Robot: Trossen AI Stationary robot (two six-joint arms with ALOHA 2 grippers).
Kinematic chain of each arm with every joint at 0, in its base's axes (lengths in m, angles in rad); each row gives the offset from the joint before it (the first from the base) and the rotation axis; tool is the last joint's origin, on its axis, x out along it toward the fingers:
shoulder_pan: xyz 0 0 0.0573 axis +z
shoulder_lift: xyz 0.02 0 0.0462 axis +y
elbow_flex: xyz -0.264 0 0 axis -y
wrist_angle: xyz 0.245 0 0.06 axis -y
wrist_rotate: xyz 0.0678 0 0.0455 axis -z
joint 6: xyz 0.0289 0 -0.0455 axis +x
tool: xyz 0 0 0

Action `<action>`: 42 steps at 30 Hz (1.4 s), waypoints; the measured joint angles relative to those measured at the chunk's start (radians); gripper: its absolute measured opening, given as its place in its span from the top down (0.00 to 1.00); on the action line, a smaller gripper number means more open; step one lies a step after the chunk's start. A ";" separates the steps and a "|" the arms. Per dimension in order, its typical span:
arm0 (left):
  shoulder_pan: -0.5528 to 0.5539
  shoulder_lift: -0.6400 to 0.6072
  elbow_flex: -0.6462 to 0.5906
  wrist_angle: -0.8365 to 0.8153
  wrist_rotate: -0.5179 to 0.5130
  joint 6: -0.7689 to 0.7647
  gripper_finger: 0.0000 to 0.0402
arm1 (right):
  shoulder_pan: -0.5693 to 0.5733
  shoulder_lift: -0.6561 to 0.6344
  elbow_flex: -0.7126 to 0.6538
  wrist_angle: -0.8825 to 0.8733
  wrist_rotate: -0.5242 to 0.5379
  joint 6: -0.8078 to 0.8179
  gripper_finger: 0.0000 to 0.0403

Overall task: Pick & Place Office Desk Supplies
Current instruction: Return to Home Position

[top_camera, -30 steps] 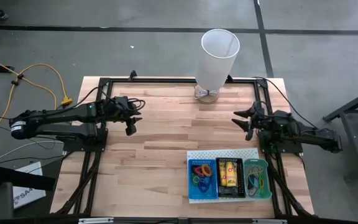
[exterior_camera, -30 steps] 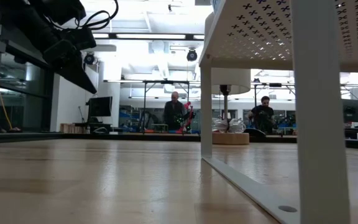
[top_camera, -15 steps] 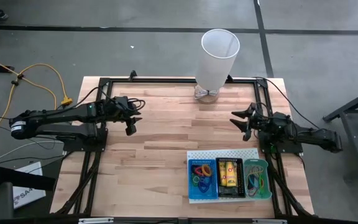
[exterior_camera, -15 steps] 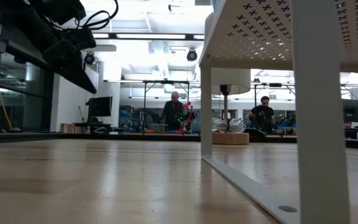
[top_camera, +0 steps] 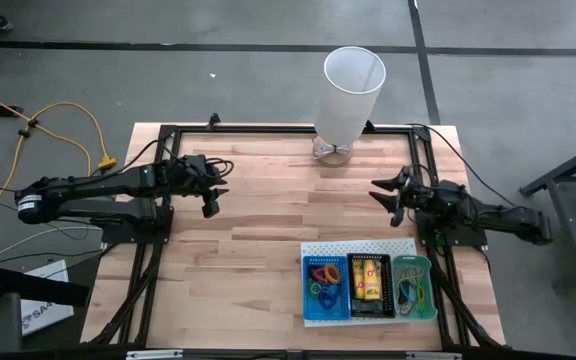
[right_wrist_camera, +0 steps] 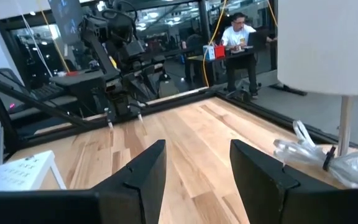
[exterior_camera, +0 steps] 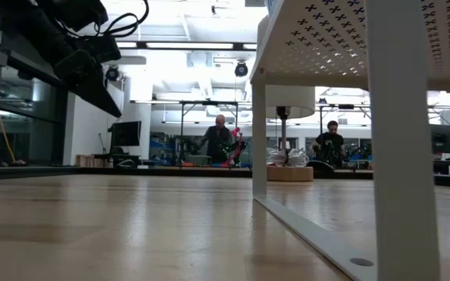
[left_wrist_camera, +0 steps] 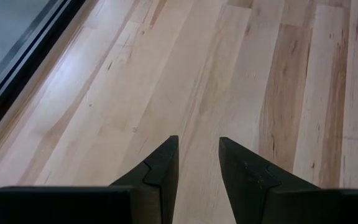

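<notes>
The office desk supplies lie in three small trays on a white perforated board [top_camera: 358, 247] at the table's near right. Coloured rubber bands [top_camera: 325, 280] fill a blue tray, yellow-and-red packs [top_camera: 370, 280] a black one, more bands [top_camera: 413, 285] a green one. My left gripper [top_camera: 210, 208] [left_wrist_camera: 197, 140] hangs open over bare wood at the table's left and slants down, with nothing between its fingers. My right gripper [top_camera: 383, 197] [right_wrist_camera: 197, 144] is open and level at the right side, just beyond the board's far edge, and it too holds nothing.
A tall white lamp stands at the far edge, with crumpled clear plastic [right_wrist_camera: 328, 158] at its foot. The perforated board [exterior_camera: 326, 47] stands raised on white legs. Bare wood lies between the arms. People [exterior_camera: 221, 140] are in the room behind.
</notes>
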 joint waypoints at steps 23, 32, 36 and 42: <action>0.000 0.000 0.000 0.000 0.000 0.003 0.73 | 0.000 0.070 -0.002 -0.001 0.001 -0.012 0.59; 0.000 0.000 0.000 0.000 0.000 -0.003 0.73 | 0.000 0.070 -0.002 -0.001 0.000 -0.012 0.59; 0.000 0.000 0.000 0.000 0.000 0.003 0.73 | 0.000 0.070 -0.002 -0.001 0.000 -0.012 0.59; 0.000 0.000 0.000 0.000 0.000 0.003 0.73 | 0.000 0.070 -0.002 -0.001 0.000 -0.012 0.59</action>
